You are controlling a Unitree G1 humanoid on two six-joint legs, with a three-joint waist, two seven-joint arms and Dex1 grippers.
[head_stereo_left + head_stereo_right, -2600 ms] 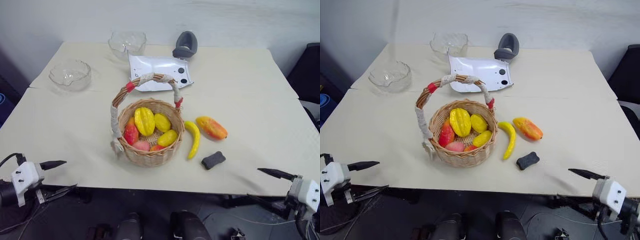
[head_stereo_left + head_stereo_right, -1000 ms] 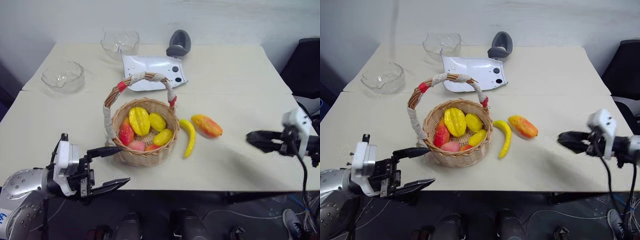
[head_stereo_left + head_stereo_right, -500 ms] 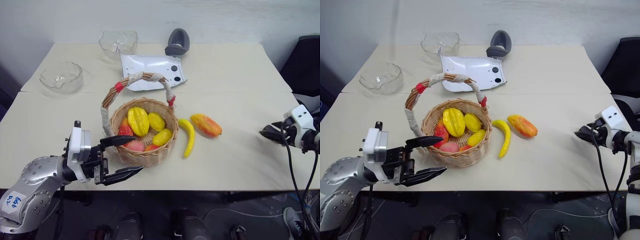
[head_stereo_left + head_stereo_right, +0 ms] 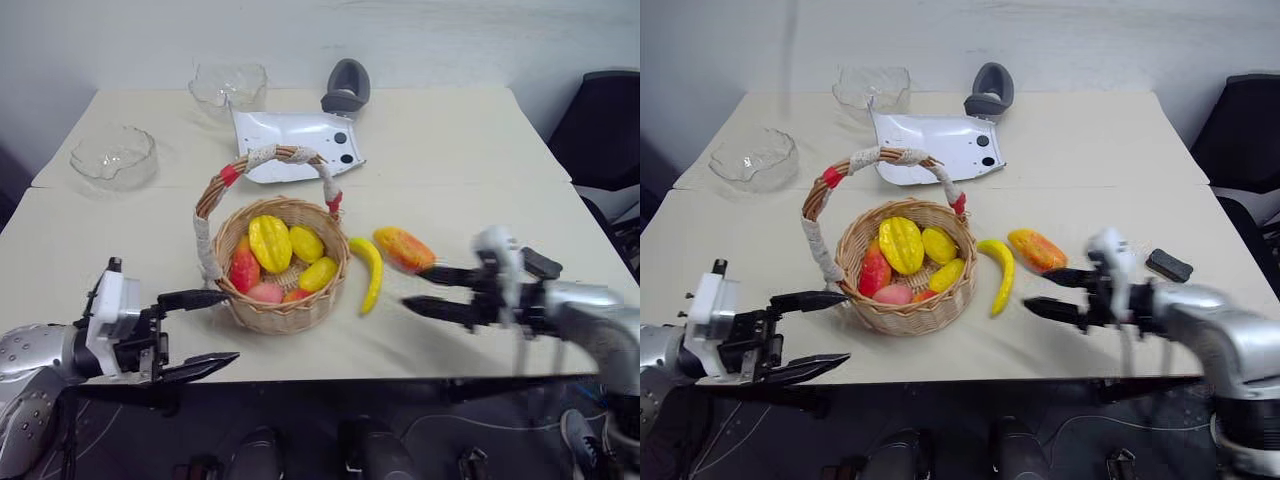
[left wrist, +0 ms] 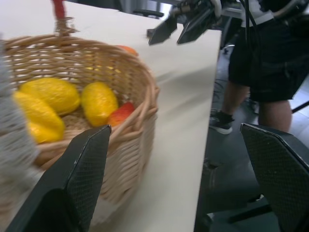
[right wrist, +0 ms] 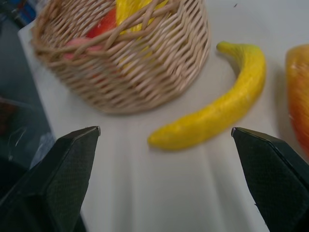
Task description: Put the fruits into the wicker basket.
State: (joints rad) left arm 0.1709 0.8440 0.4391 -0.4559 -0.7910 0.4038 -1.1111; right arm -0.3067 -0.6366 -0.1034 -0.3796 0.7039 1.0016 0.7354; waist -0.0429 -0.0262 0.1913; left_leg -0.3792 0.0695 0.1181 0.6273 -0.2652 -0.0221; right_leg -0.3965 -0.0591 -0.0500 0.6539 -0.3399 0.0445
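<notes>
Scene at the table, seen from the robot's side. The wicker basket stands near the middle of the front half, its wrapped handle arching over several yellow and red toy fruits already inside. On the tabletop at 3 o'clock from the basket lies the banana, just beside the basket wall but apart from it; the mango lies further out in the same direction, close to the banana without touching it.

The right gripper hovers over the table at 4 o'clock from the basket, pointing toward the banana, its jaws spread wide and empty; the mango sits just behind its upper finger. The left gripper is at 8 o'clock from the basket, at the table's front edge, jaws likewise parted and grasping nothing, the upper finger tip close to the basket wall.

Toward 12 o'clock lie a white plate-like panel and a grey curved object; two glass bowls stand at 10 and 11 o'clock. A small dark block rests near the table's right edge, at 3 o'clock.
</notes>
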